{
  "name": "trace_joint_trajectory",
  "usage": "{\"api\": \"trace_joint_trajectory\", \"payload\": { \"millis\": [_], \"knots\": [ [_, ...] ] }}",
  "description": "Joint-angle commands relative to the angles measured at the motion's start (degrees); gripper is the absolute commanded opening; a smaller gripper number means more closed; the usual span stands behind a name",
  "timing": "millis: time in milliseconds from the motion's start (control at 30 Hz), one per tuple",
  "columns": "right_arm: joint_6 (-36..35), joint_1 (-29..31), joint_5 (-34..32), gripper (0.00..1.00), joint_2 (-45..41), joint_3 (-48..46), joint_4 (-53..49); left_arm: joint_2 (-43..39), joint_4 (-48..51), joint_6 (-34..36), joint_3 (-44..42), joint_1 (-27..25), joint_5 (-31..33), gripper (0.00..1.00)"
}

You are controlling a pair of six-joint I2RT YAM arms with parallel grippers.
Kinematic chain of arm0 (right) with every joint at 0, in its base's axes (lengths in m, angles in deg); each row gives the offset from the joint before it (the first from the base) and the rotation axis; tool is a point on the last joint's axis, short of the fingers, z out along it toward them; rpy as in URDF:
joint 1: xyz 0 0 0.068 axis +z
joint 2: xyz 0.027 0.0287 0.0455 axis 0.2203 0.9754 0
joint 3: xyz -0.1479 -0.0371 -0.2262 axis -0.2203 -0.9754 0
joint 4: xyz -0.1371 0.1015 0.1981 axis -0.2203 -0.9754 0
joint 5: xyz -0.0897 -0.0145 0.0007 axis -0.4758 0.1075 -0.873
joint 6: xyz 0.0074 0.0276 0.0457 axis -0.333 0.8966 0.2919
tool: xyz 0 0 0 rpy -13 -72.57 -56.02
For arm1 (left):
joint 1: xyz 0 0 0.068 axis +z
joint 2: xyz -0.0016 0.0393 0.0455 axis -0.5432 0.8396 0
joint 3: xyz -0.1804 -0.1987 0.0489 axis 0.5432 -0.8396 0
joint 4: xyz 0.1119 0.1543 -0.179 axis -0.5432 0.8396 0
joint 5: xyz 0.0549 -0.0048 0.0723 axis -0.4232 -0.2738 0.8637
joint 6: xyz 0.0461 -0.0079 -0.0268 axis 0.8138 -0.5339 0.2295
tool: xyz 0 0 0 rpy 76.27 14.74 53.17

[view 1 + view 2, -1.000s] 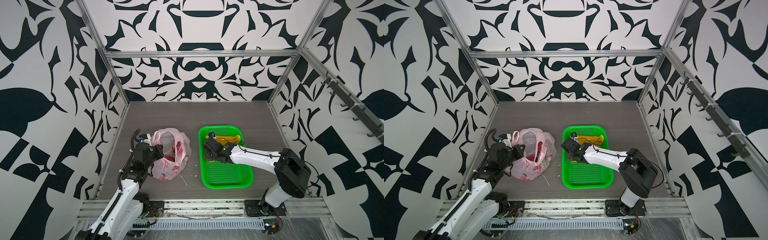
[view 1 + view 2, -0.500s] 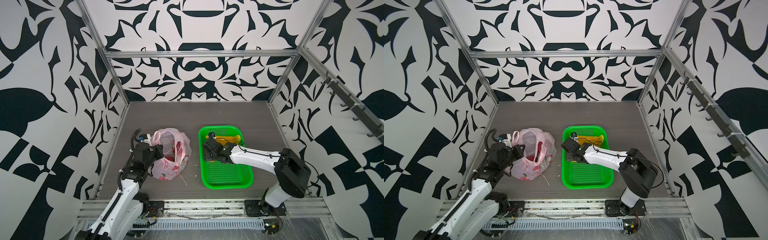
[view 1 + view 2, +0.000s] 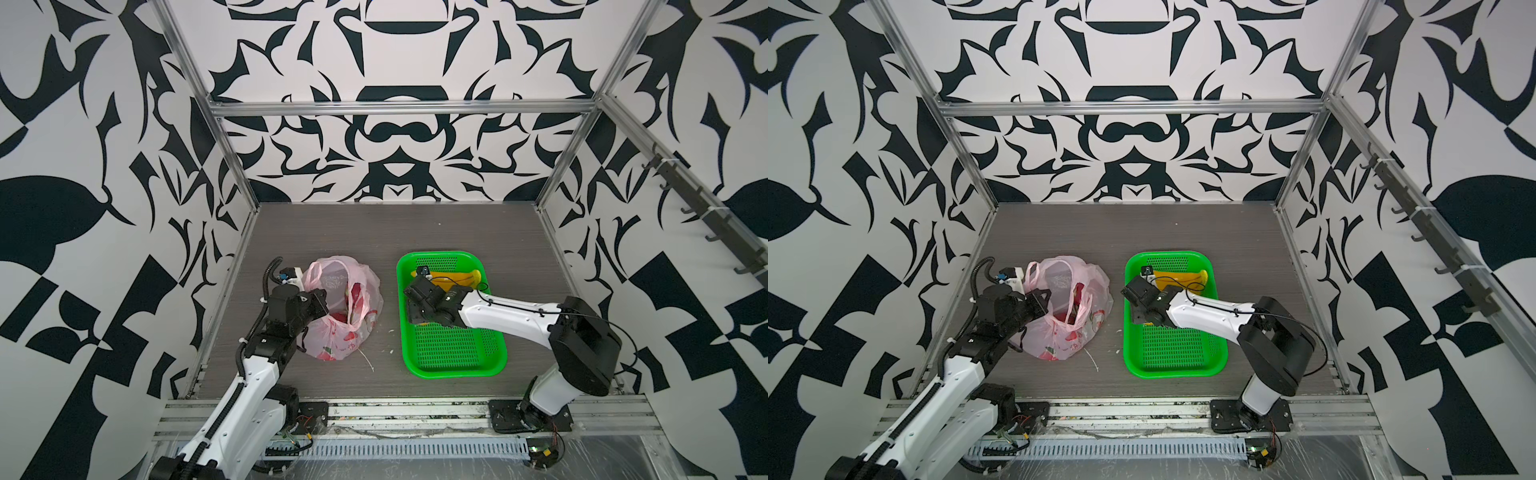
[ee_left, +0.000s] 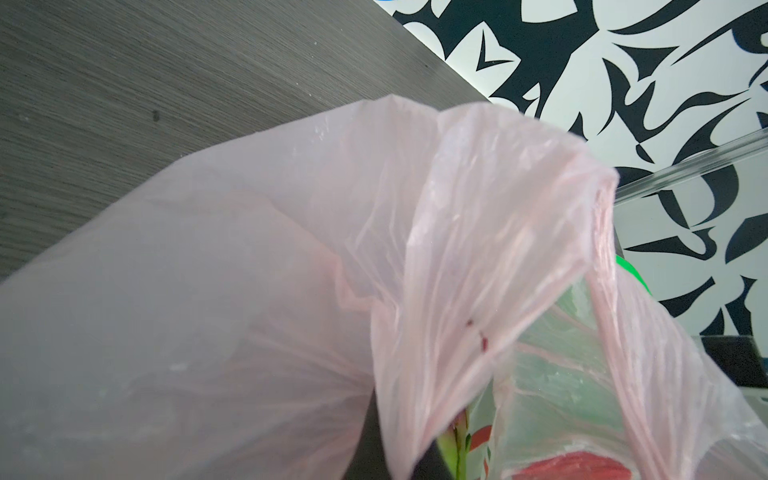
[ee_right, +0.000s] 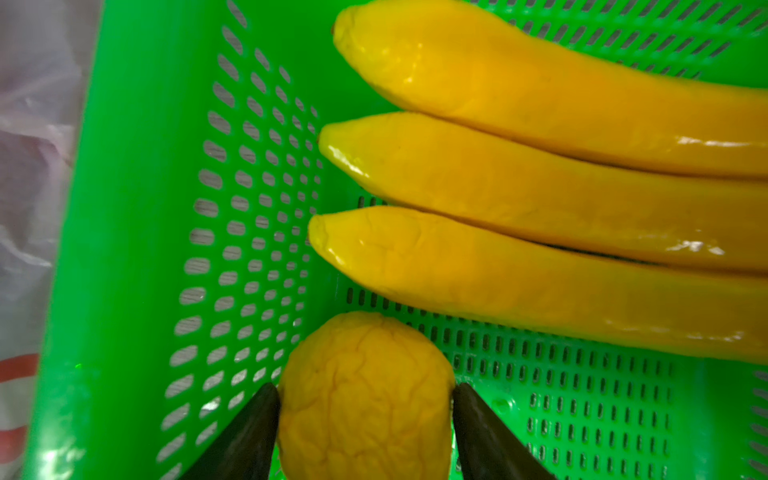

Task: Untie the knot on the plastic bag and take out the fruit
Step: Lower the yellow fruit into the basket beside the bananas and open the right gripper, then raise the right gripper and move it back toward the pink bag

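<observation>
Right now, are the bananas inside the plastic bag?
No, the bananas lie on the floor of the green basket, beside the yellow citrus.

Both top views looked down from high at the front, above the arm bases, toward the back wall, far enough off to take in the whole surface, the left arm, the right arm, the plastic bag and the green basket; framing nearly equal, shifted slightly sideways. Left wrist camera sat right against the bag film, facing past it across the surface to a patterned wall, sliver of basket rim showing. Right wrist camera looked down into the basket from very close, bananas and citrus filling the frame, citrus between the jaws, bag at one edge. Bag and basket showed in all four views.
</observation>
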Motion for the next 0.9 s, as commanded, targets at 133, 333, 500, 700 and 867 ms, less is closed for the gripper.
{"api": "trace_joint_trajectory", "payload": {
  "millis": [133, 333, 500, 700, 867],
  "knots": [
    [0.51, 0.49, -1.55, 0.70, -2.85, 2.12, -2.11, 1.38, -2.03, 2.15, 1.90, 0.15, -0.32, 0.00],
    [0.74, 0.70, -2.46, 0.70, -4.50, 2.36, -2.89, 3.74, -3.76, 3.00, 3.39, 0.16, -1.31, 0.00],
    [0.52, 0.92, -3.70, 0.70, -6.46, 2.97, -4.21, 6.94, -5.60, 4.40, 5.33, 0.20, -2.60, 0.00],
    [-0.24, 0.92, -4.45, 0.69, -8.11, 3.79, -4.88, 11.62, -8.66, 6.28, 7.39, 0.12, -5.06, 0.00],
    [-2.34, 0.92, -5.06, 0.68, -8.33, 6.45, -5.58, 15.61, -9.54, 9.63, 10.52, 0.16, -8.11, 0.00]
  ]
}}
